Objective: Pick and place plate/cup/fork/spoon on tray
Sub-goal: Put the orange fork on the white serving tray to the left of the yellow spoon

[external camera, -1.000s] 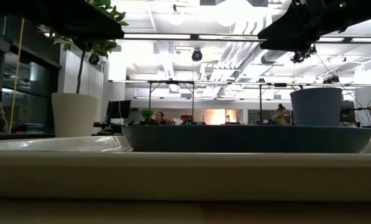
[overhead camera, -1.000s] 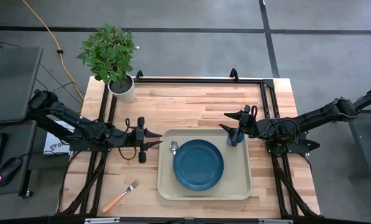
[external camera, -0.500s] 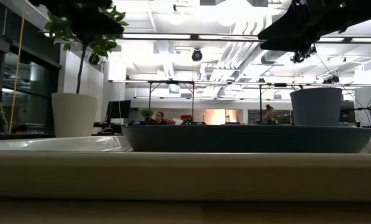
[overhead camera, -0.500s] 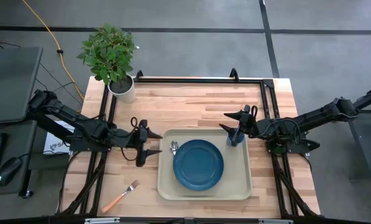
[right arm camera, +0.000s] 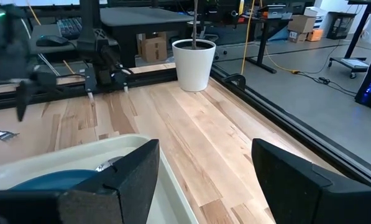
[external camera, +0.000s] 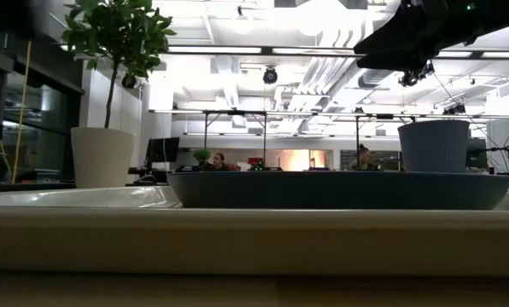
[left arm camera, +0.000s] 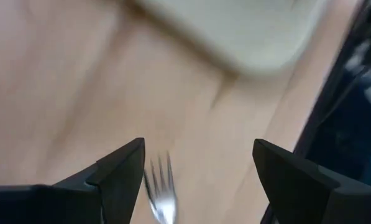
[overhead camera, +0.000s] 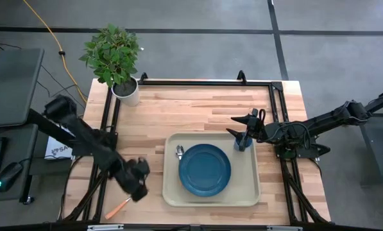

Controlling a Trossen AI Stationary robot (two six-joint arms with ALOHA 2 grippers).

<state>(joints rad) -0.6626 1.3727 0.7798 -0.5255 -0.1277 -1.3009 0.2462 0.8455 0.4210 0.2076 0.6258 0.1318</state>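
Your left gripper (overhead camera: pixel 138 181) sits off the tray's 8 o'clock corner, over the table, fingers spread wide w/ nothing between them. Through the left wrist cam you see the fork (left arm camera: pixel 162 194) tines on bare wood in the gap between the two fingers (left arm camera: pixel 117 174), untouched. From above, only the orange handle end (overhead camera: pixel 116 208) shows, sticking out at approx 7 o'clock from under the gripper.

Right gripper (overhead camera: pixel 241 126) hangs at the tray's 1 o'clock corner, just above the cup (overhead camera: pixel 242 141), fingers parted wide, holding nothing.

Count, going by the overhead cam:
- 1 tray (overhead camera: pixel 249 190), beige, mid-table.
- 1 plate (overhead camera: pixel 204 169), dark blue, flat in the tray's centre.
- 1 cup, blue, upright inside the tray at approx 1 o'clock from the plate (the low cam shows it standing behind the plate rim (external camera: pixel 339 189), at (external camera: pixel 434 146)).
- 1 spoon (overhead camera: pixel 179 152), in the tray at the plate's 10 o'clock; only the silver bowl is clear, handle too small to make out.
- 1 fork, on the table, outside the tray.
- 1 potted plant (overhead camera: pixel 115 61) in a white pot, table's 11 o'clock corner.

No brand, label or writing is legible on any item.
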